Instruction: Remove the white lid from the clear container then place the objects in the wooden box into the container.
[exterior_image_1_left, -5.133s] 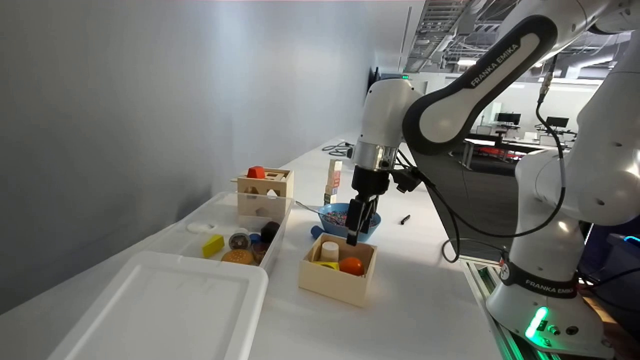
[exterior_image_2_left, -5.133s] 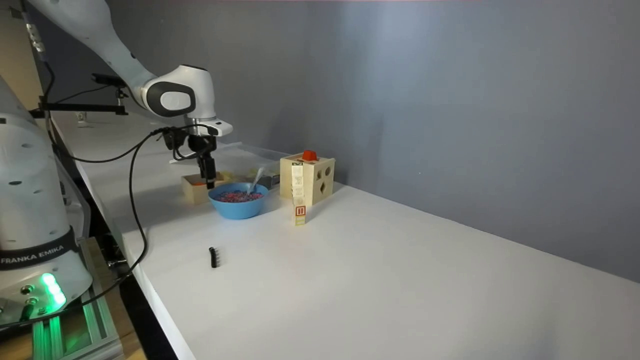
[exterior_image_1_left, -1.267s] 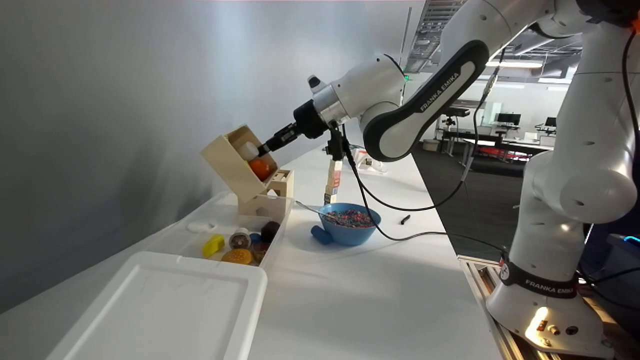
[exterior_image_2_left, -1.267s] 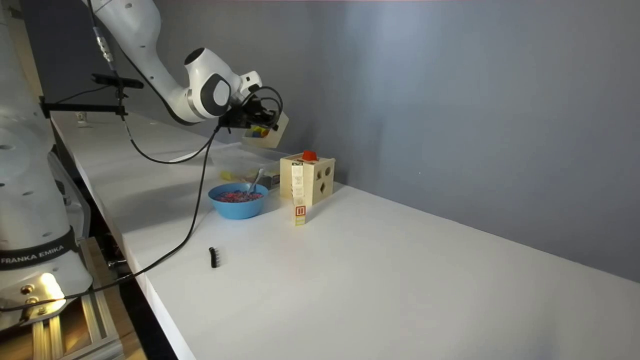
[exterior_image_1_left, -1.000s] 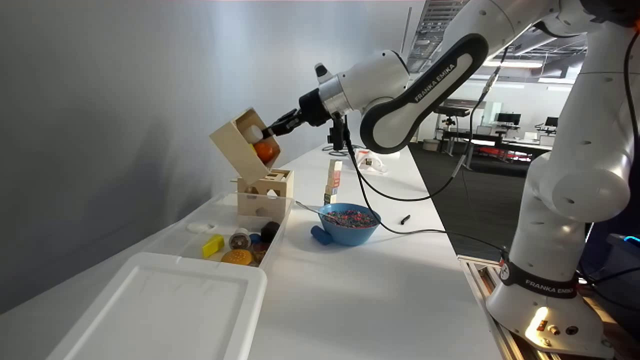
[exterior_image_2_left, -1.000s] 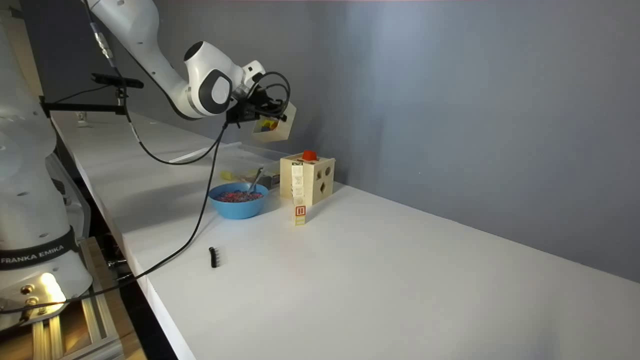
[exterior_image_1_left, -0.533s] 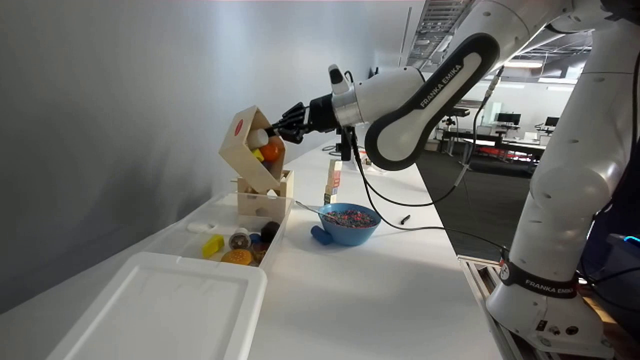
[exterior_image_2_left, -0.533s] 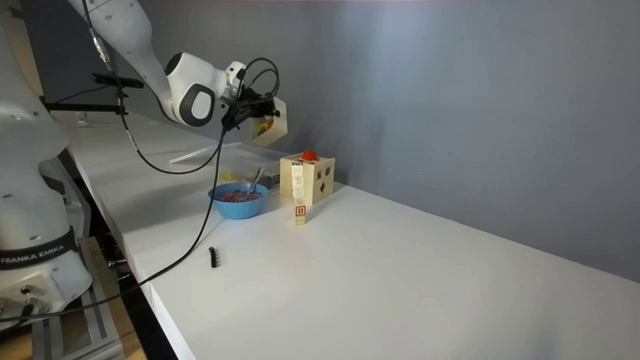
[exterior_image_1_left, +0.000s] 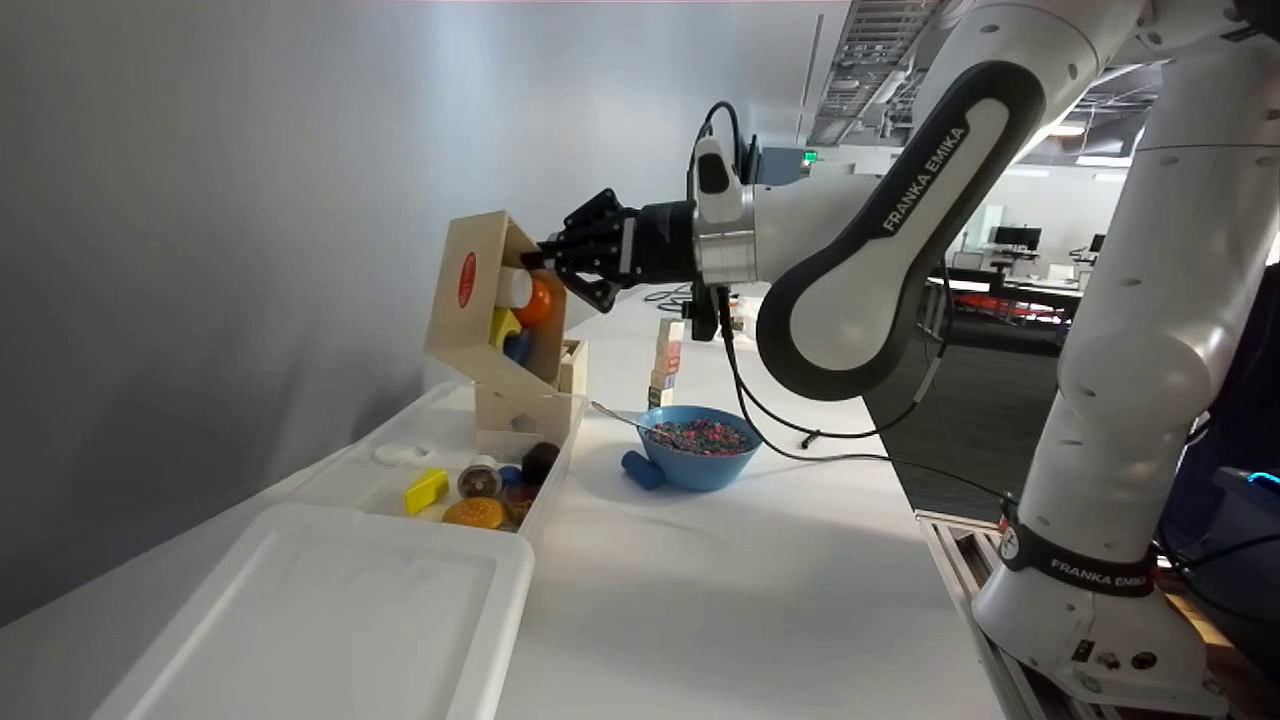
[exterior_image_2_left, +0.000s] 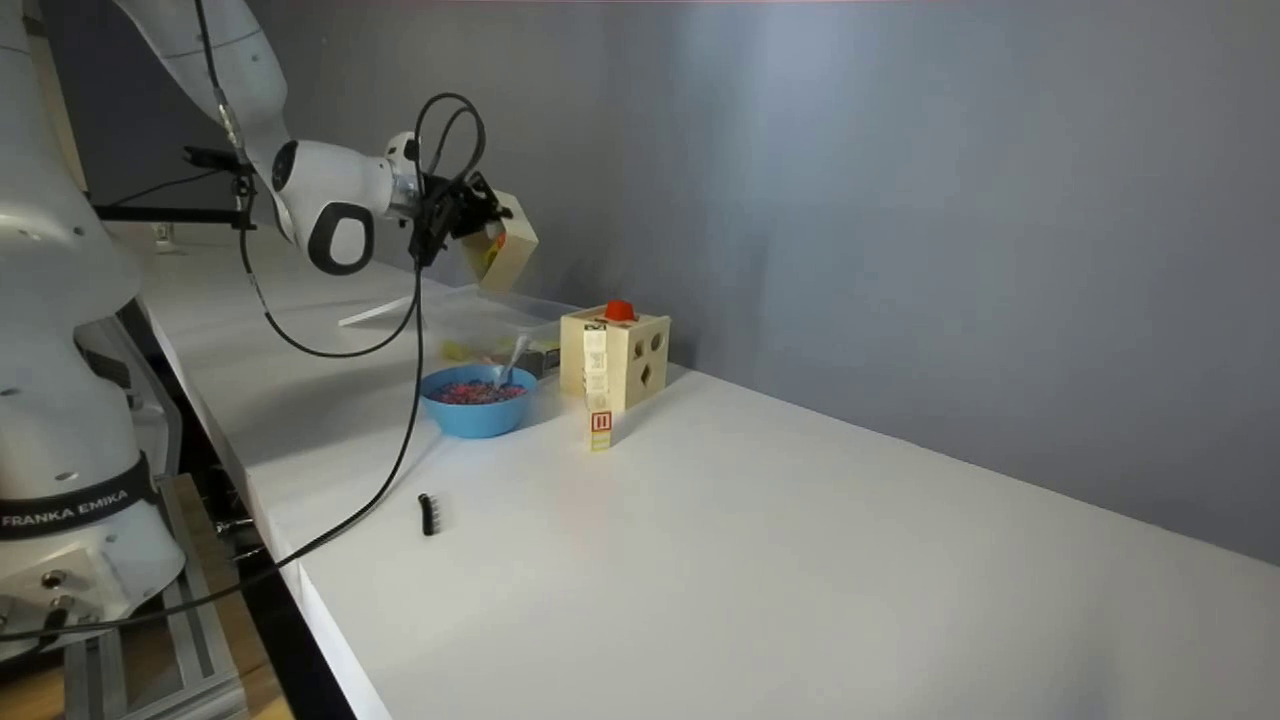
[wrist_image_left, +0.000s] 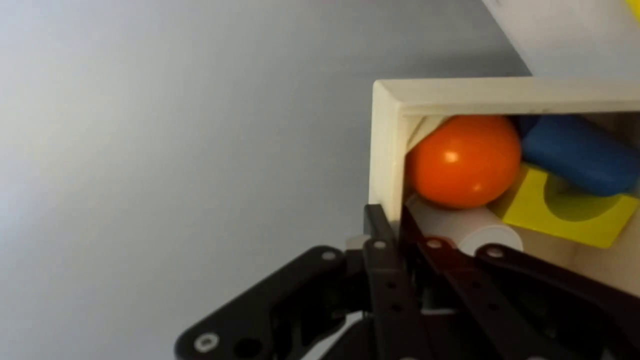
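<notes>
The jaws are clamped on one side of the tilted wooden box (exterior_image_1_left: 468, 325)

The white bench (exterior_image_2_left: 800, 560) has its long back edge at the grey wall (exterior_image_2_left: 900, 220), and the robot arm (exterior_image_1_left: 845, 310) stands at the opposite long edge. Near the back edge, the white lid (exterior_image_1_left: 330, 620) lies off the clear container (exterior_image_1_left: 555, 490), at its end; whether the two touch, I cannot tell. Near the other end of the container stands a cube with holes (exterior_image_2_left: 628, 362). The wooden box is up in the air, toward the back edge of the bench, with its opening turned to the arm; if it is straight over the container, I cannot tell. The jaws are almost together: only the thin board of the box is between them, one jaw on the outer face, the other on the inner face. Between the container and the arm's edge of the bench stands a blue bowl (exterior_image_1_left: 705, 475). Inside the wooden box are seen, in the wrist view, an orange round piece (wrist_image_left: 462, 160), a yellow block (wrist_image_left: 570, 217), a blue cylinder (wrist_image_left: 582, 155) and a white cylinder (wrist_image_left: 455, 220). The white cylinder is just beside the inner jaw.
</notes>
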